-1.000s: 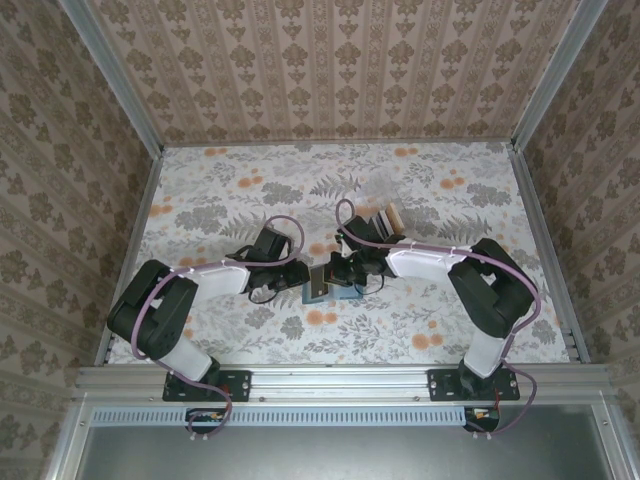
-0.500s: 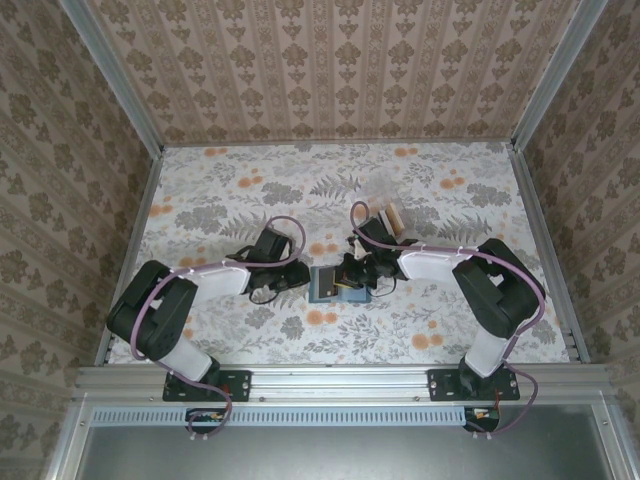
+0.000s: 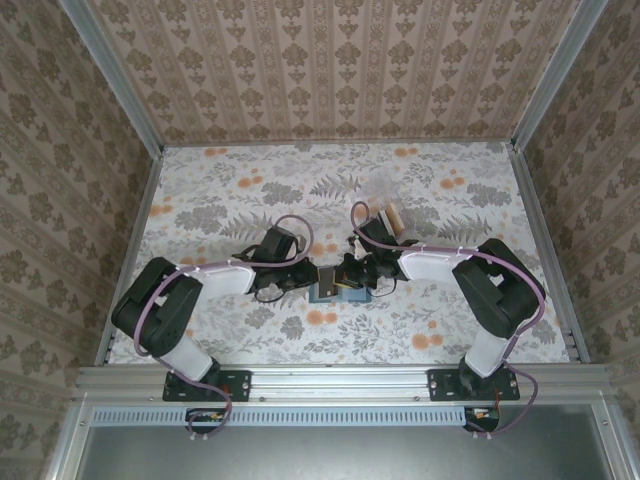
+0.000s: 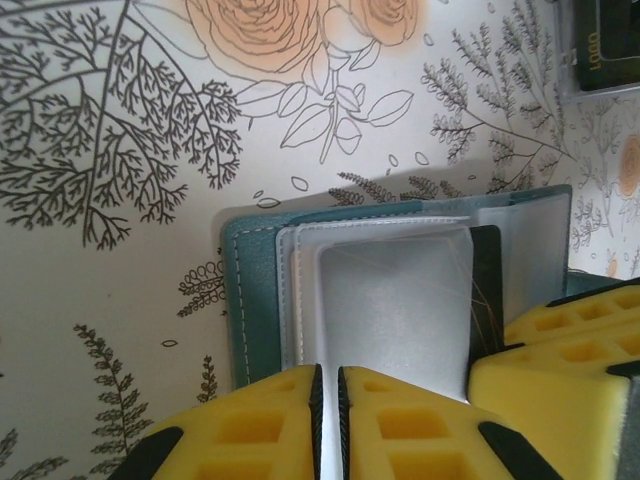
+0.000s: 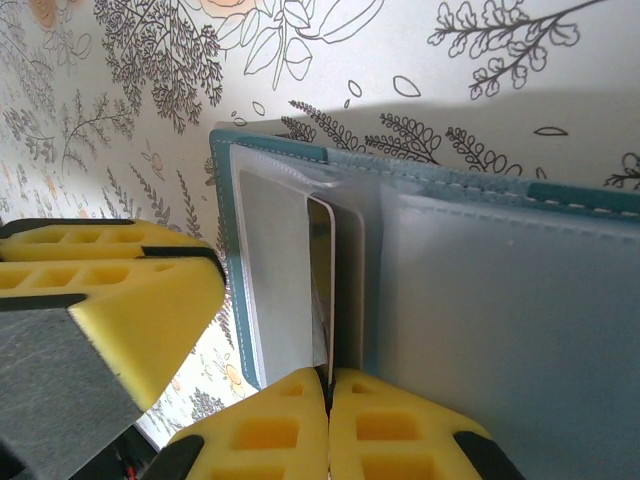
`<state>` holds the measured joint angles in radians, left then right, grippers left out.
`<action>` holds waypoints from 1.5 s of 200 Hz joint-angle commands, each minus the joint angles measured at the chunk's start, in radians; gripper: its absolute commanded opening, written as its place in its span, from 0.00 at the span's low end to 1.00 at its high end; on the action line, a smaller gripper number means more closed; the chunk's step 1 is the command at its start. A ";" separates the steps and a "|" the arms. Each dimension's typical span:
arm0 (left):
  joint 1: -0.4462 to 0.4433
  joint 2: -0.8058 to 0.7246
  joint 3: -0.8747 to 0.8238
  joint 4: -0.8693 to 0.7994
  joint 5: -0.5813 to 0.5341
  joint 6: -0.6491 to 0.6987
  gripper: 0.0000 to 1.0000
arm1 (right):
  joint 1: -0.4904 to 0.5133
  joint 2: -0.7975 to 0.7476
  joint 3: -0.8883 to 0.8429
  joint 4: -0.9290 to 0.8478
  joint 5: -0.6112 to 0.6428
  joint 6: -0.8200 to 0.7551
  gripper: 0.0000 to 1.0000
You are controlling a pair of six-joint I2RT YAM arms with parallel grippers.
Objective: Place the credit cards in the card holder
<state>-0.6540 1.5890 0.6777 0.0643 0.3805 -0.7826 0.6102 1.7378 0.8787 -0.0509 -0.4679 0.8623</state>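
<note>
Jaws of the right gripper (image 5: 328, 378) clamp a thin dark plastic card (image 4: 485, 280) inside the teal folding wallet (image 4: 250, 300); the left gripper (image 4: 327, 375) is closing over its clear sleeve (image 4: 390, 310).

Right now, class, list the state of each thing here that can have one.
card holder: open, lying flat.
clear pocket: not yet pinched.
left gripper: slightly open, closing.
right gripper: shut on held card.
held card: on edge, at the pockets.
dark card: outside holder, untouched.
</note>
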 commanded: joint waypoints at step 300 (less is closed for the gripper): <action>-0.004 0.115 0.039 -0.131 -0.063 -0.001 0.05 | -0.076 -0.091 -0.096 -0.099 0.039 -0.060 0.08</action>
<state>-0.6552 1.6615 0.7311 0.0387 0.3790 -0.7902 0.5430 1.6573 0.8097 -0.0757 -0.4500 0.8246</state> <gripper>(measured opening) 0.052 0.085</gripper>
